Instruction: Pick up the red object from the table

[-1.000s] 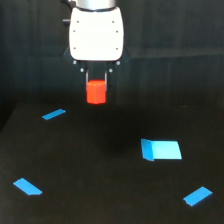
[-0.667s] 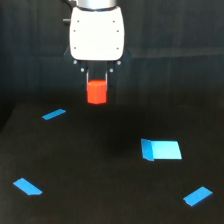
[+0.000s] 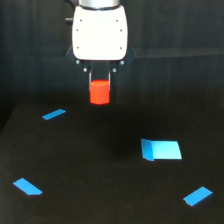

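Hanging in the air, the red object sits between the dark fingers of the robot. The fingers are closed in tight on it, one on each side, and only the top part of the red object is hidden between them. Its lower part sticks out below the fingers. It looks like a small, stubby block, narrower than the white body of the arm just above the fingers.

Below the fingers lies the tabletop, which is dark and flat. The red object looks lifted clear of it, though how high is hard to tell.

Flat blue patches lie on the tabletop. One thin patch is below the fingers, toward the exterior view's left. A bigger square patch is farther below, toward the exterior view's right. Two more patches, one far down on the left and one far down on the right, are well apart from the fingers.

The picking-up step seems nearly done, since the red object is held and off the tabletop. Next, I think the fingers need to keep their tight squeeze and the arm should hold steady or lift gently, so the red object does not slip out and drop.
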